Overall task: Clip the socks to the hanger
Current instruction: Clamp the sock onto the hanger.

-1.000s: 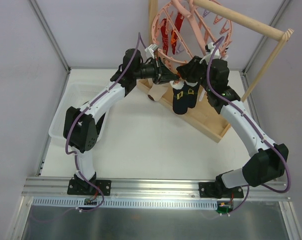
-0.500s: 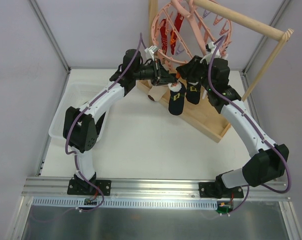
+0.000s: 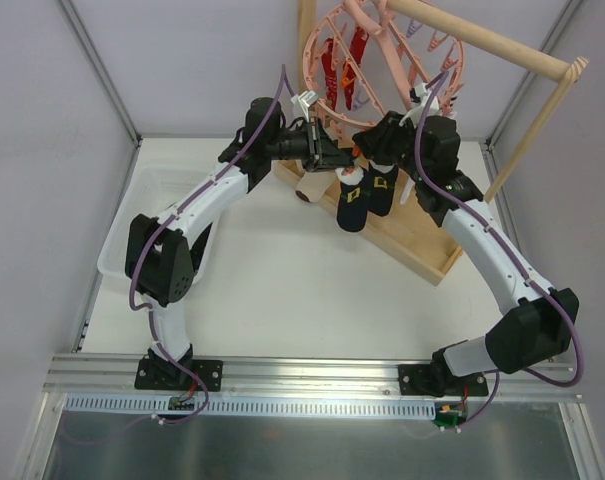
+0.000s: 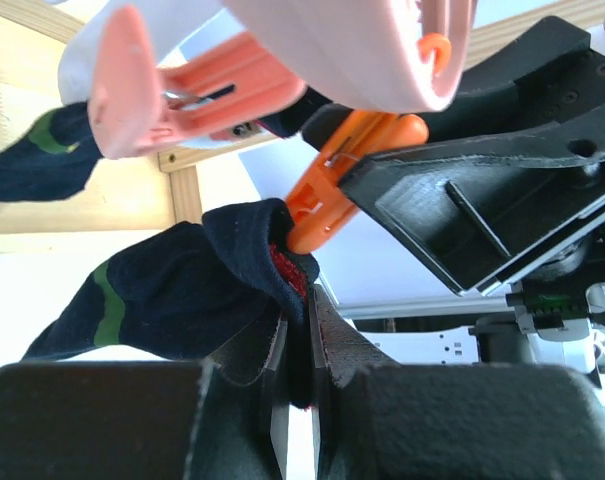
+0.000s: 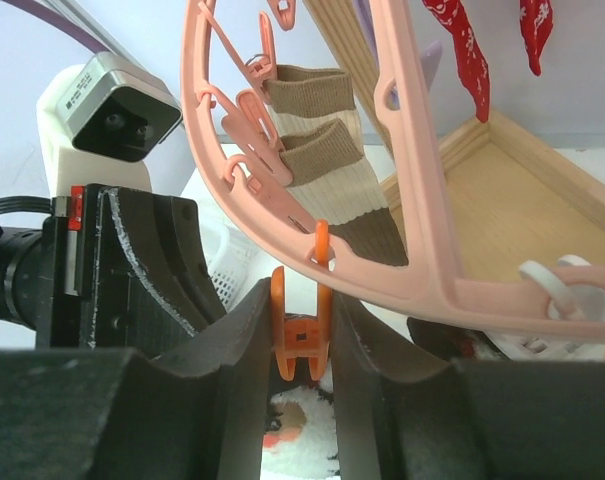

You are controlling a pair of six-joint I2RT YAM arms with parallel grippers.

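The pink ring hanger [image 3: 382,60] hangs from the wooden stand; its rim also shows in the right wrist view [image 5: 412,230]. My left gripper [image 3: 338,158] is shut on the cuff of a dark navy sock [image 4: 182,290], held up against the tip of an orange clip [image 4: 332,190]. My right gripper [image 3: 370,150] is shut on that orange clip [image 5: 302,335], squeezing its handles under the ring. A second dark sock [image 3: 383,190] hangs from a pink clip [image 4: 182,90] beside the first sock [image 3: 351,200].
A brown-and-white striped sock [image 5: 332,170] and red socks [image 5: 462,50] hang clipped on the ring. The wooden tray [image 3: 422,245] and slanted rod [image 3: 482,40] stand below and right. A white basket [image 3: 142,200] sits at the left.
My left gripper has barely moved, still holding the sock's cuff against the orange clip. Both hanging socks have swayed a little. The right gripper stays on the clip.
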